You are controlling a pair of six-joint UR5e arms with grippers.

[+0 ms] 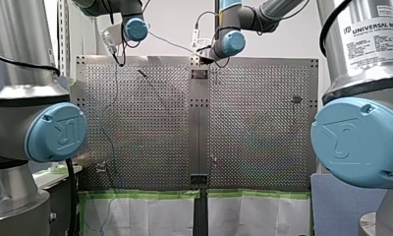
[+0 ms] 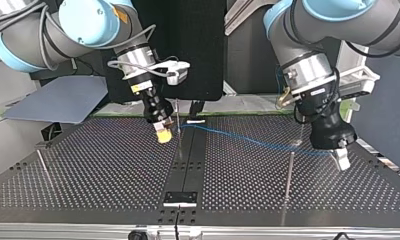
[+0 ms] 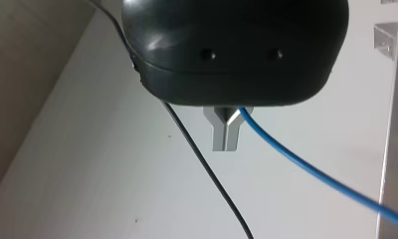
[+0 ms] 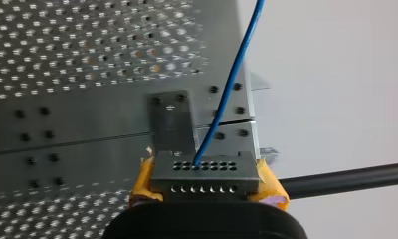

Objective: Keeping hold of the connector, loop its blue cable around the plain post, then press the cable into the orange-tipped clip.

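Currently the right gripper is pinching the grey metal connector block between its yellow pads, and the thin blue cable is leaving one of the block's holes. The black left gripper is holding its metal fingers pressed together with the blue cable emerging from between them, so it appears to be pinching the cable. In the top view the cable is running between the two grippers above the dark grey perforated table, not yet round any post.

The span is looking fairly tight, so a wide sweep could be dragging the cable out of the connector or through the metal fingers. The cable could also be snagging on the thin upright rod just beside the right gripper.

The left gripper is working near the table's edge at the top view's right, with a slender metal post near it, while the table's middle is offering open room. The orange-tipped clip is not showing clearly.
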